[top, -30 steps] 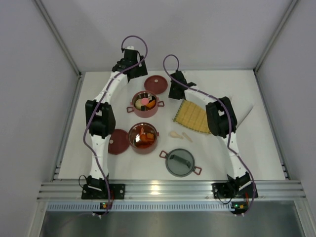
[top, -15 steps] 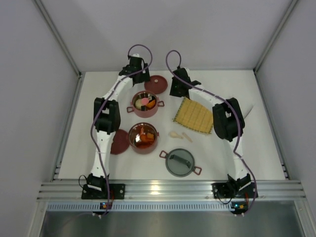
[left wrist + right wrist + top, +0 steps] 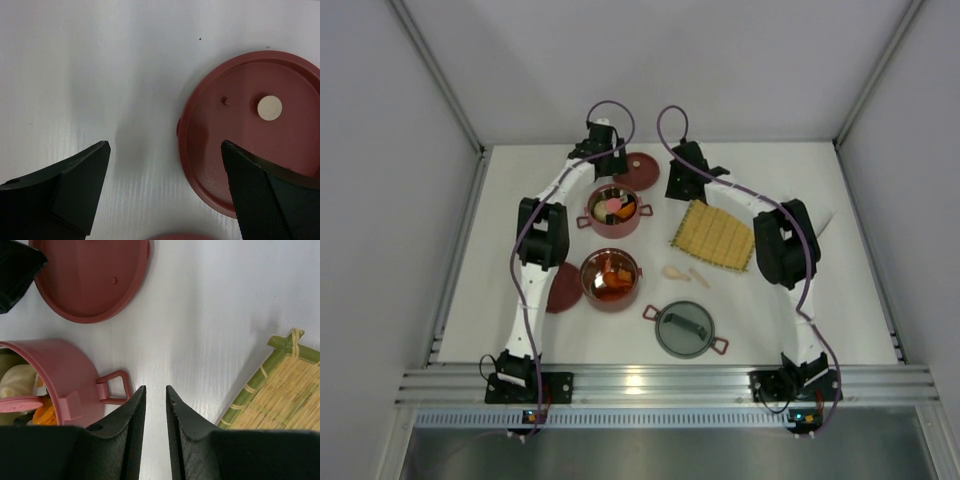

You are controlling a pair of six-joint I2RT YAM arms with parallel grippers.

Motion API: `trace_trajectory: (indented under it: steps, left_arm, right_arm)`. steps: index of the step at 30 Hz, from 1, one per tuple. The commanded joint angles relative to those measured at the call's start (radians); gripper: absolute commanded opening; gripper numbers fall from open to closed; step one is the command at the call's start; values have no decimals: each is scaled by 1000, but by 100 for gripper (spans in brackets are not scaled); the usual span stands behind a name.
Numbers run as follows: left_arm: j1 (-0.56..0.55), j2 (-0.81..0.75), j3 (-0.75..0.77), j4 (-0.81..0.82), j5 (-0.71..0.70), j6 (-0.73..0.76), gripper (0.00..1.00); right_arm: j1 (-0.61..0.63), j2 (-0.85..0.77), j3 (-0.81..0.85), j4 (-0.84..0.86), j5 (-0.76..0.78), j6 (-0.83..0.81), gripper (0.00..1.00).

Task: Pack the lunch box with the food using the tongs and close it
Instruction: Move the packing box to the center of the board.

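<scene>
Hovering my wide-open left gripper [image 3: 165,192] astride the rim of the far flat red lid [image 3: 260,125], right gripper [image 3: 154,405] nearly clenched on nothing, I risked 1 finger shoving it beyond the food-filled lunch box [image 3: 614,211].

No text, label, brand, number or sign can be read in any view. The flat red lid [image 3: 255,130] bears a blank pale round spot at about one o'clock from its centre.
</scene>
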Motion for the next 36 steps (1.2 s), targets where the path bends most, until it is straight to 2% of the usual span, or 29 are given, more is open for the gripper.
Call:
trace_trajectory:
  steps: [1,16,33,36]
  left_arm:
    - [-19,23,41,8,-43,32,97]
    - [-39,28,3,-83,-155,63,95]
    - [-41,-205,-344,-80,-183,-23,88]
    - [-42,-241,-402,-54,-168,-38,84]
  right_arm:
    - [5,-88,-6,75,-13,0,22]
    - [3,-140,-70,104,-26,14,22]
    - [5,-248,-205,135,-29,22,21]
    - [6,-266,-224,135,-27,22,21]
